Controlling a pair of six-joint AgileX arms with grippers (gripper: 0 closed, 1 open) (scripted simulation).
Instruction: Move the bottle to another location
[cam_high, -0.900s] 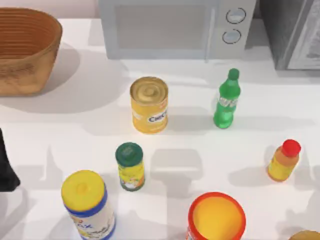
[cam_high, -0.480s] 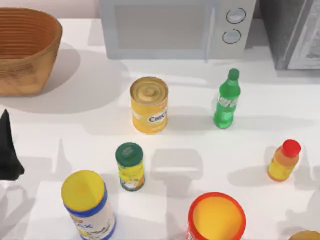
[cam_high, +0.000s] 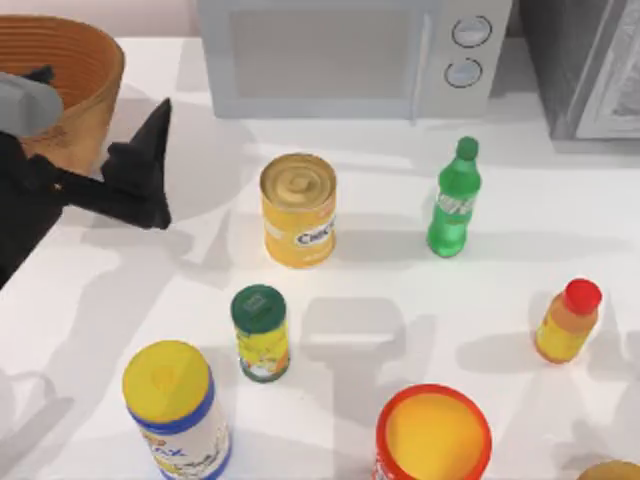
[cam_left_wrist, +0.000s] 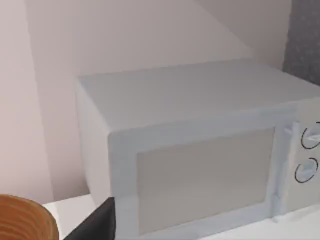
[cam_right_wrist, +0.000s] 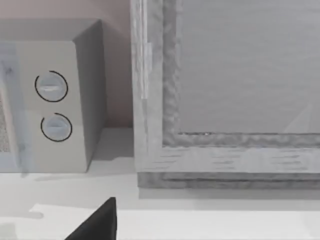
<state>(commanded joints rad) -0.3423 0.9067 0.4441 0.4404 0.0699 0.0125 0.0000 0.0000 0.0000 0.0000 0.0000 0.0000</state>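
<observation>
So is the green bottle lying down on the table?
No, the bottle stands upright on the table, cap on top.

Bottle (cam_high: 453, 200) glossy translucent plastic; basket (cam_high: 60, 70) seemingly woven.

Left arm (cam_high: 40, 190) — matte black, grey cap, tapering pointed jaws.

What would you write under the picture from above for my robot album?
Left pincer reaches in beside the basket while the green bottle stands untouched near the microwave.
</observation>
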